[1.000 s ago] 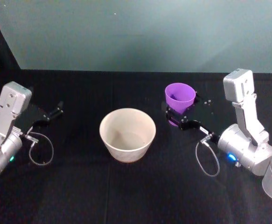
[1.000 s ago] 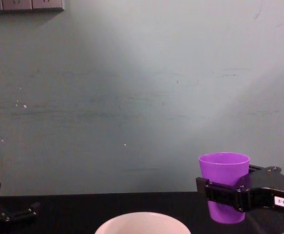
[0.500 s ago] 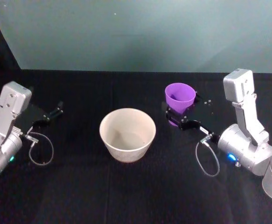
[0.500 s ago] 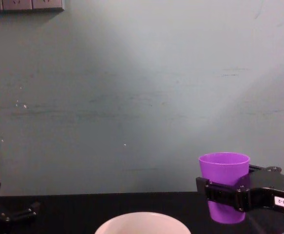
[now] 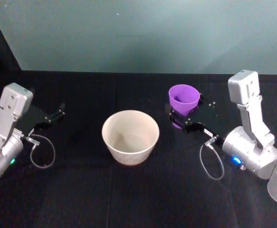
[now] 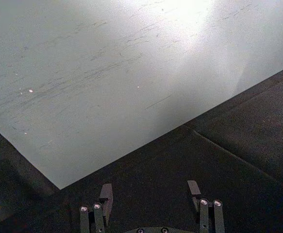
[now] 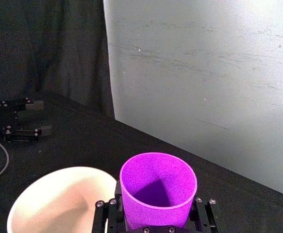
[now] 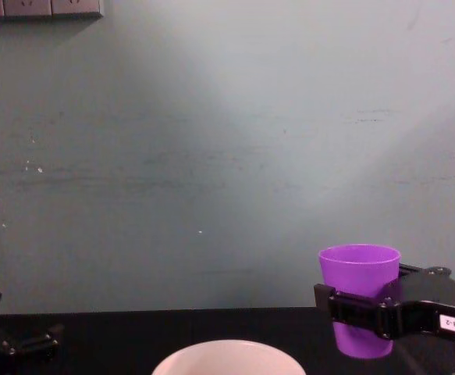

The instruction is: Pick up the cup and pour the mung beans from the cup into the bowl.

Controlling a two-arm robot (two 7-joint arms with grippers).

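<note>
The purple cup stands upright in my right gripper, which is shut on its lower half, right of the bowl. From the chest view the cup is level, with the black fingers clamped round it. The right wrist view looks into the cup, and the bowl lies just beside and below it. I cannot make out the mung beans inside the cup. The pale bowl looks empty. My left gripper rests open at the far left, its fingers spread over black cloth.
Black cloth covers the table, and a pale green wall closes off the back. A loose cable loop hangs at each wrist. Wall sockets sit high on the left.
</note>
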